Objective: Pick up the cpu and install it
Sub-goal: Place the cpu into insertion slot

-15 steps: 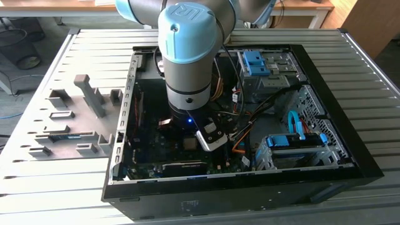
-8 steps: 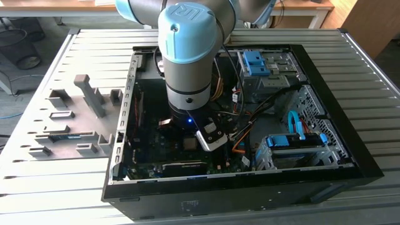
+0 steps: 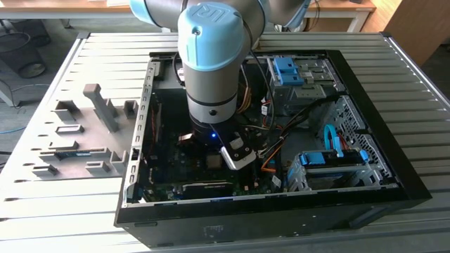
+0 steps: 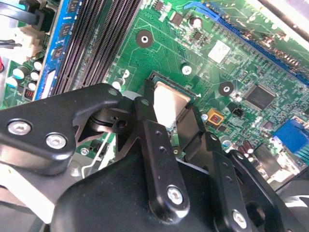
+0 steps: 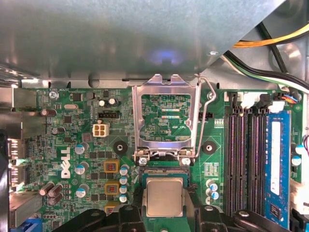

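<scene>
The cpu [image 5: 164,195], a small square chip with a dull silver face, lies level at the black socket [image 5: 164,170] on the green motherboard [image 5: 72,159]. In both wrist views my gripper [image 5: 164,205] has a black finger tight against each side of the chip, shut on it. The second wrist view shows the cpu [image 4: 169,102] between the fingers [image 4: 146,116] over the socket's corner. The socket's metal load plate [image 5: 166,118] stands swung open beyond the socket, its lever [image 5: 203,121] raised. In the exterior view my arm [image 3: 211,79] reaches straight down into the open computer case [image 3: 267,211].
Black memory slots [image 5: 244,154] and a blue memory stick [image 5: 276,159] run beside the socket. Yellow and black cables [image 5: 270,43] hang near the case wall. Blue drive cages [image 3: 330,158] fill the exterior view's right. A grey fixture tray [image 3: 77,137] lies outside the case on the left.
</scene>
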`<state>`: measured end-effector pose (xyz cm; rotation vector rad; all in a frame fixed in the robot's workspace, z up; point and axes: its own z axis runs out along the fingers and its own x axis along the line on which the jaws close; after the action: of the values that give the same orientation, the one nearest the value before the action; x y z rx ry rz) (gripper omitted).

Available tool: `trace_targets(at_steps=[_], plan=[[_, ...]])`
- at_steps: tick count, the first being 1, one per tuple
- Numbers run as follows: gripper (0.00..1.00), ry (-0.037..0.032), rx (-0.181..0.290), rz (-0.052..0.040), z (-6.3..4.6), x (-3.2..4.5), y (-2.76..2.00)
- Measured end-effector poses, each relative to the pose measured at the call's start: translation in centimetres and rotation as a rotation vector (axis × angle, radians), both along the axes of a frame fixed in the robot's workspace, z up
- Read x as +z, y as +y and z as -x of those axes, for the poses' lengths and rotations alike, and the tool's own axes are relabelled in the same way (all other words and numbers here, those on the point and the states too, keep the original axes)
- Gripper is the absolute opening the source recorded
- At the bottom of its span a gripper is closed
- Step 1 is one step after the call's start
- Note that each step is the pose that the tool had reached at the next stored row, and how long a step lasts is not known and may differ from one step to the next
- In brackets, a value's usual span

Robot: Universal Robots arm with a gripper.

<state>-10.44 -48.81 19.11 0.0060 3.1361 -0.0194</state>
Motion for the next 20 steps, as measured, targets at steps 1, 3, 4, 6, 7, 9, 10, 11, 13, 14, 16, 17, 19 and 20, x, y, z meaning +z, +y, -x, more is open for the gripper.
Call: trace_targets(at_steps=[1, 3, 4, 6, 7, 9, 10, 11, 13, 14, 16, 17, 19, 20], plan=[[0.44, 0.0002, 0.0, 0.0004, 0.0, 0.04, 0.0], [0.44, 0.0006, 0.0, 0.0008, 0.01, 0.07, -0.01], [0.44, 0.0007, 0.0, 0.0008, 0.01, 0.08, -0.01], [0.44, 0.0007, 0.0, 0.0008, 0.01, 0.08, -0.01], [0.44, 0.0008, 0.0, 0.0009, 0.01, 0.07, -0.01], [0.44, 0.001, 0.0, 0.0009, 0.01, 0.04, 0.01], [0.44, 0.001, 0.0, 0.0008, 0.01, 0.01, 0.02], [0.44, 0.0011, 0.0, 0.0008, 0.01, -0.01, 0.02], [0.44, 0.0012, 0.0, 0.0009, 0.01, -0.04, 0.04], [0.44, 0.0012, 0.0, 0.0007, 0.01, -0.06, 0.05], [0.44, 0.0011, 0.0, -0.0001, 0.01, -0.11, 0.09], [0.44, 0.001, 0.0, -0.0003, 0.01, -0.14, 0.09], [0.44, 0.0011, 0.0, 0.0001, 0.01, -0.14, 0.09], [0.44, 0.0011, 0.0, 0.0001, 0.01, -0.14, 0.09]])
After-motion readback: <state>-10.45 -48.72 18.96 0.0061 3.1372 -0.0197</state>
